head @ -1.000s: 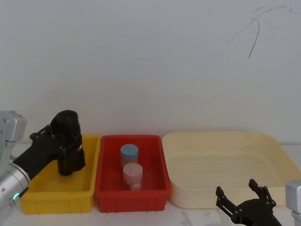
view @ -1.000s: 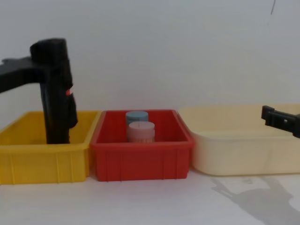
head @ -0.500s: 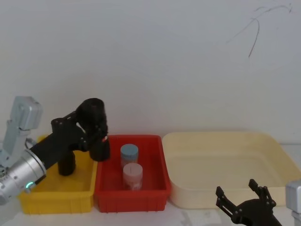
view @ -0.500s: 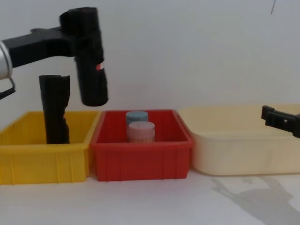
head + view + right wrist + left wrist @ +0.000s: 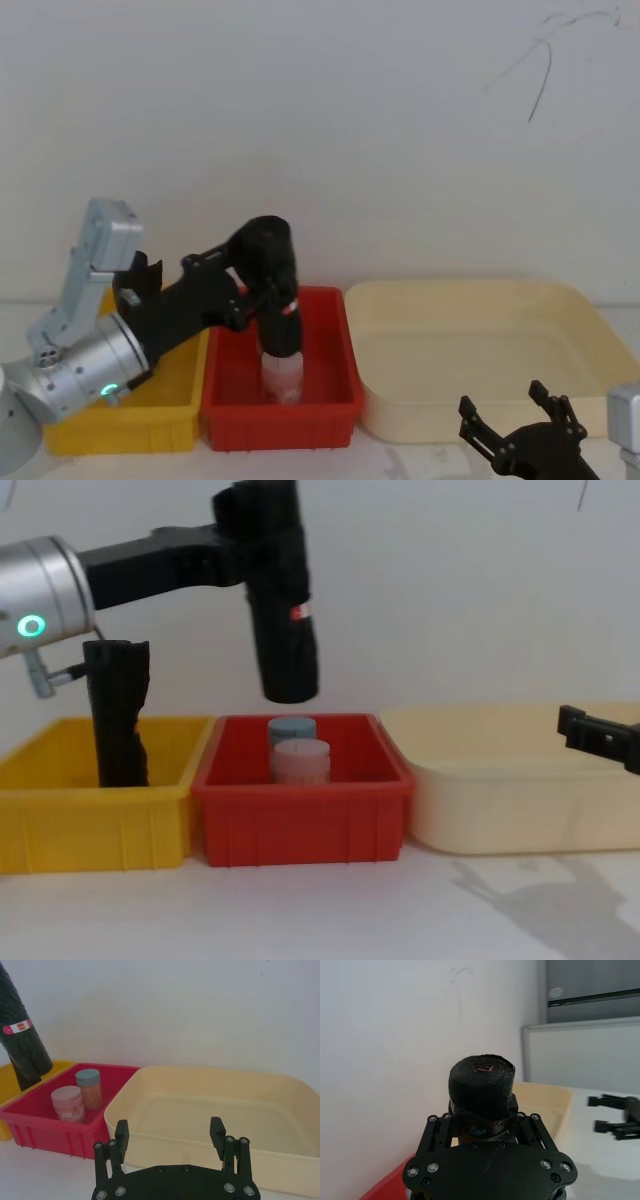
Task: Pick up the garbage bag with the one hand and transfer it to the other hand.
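Observation:
The garbage bag (image 5: 281,610), a long black roll with a small red-and-white label, hangs upright in the air above the red bin (image 5: 300,815). My left gripper (image 5: 256,535) is shut on its upper part, and the arm reaches in from the left with a green light ring. The left wrist view looks down on the roll's end (image 5: 481,1085) between the fingers. My right gripper (image 5: 515,418) rests low at the front right, open and holding nothing, well apart from the roll. In the right wrist view the bag (image 5: 21,1035) shows far off beyond the open fingers (image 5: 121,1132).
The red bin holds a blue-lidded jar (image 5: 292,729) and a pink jar (image 5: 301,761). To its left, a yellow bin (image 5: 90,825) has another black roll (image 5: 117,715) standing in it. A wide cream tub (image 5: 520,800) sits on the right, behind the right gripper.
My left gripper lifted the garbage bag out of the yellow bin and carried it rightward to above the red bin. The right gripper has stayed still.

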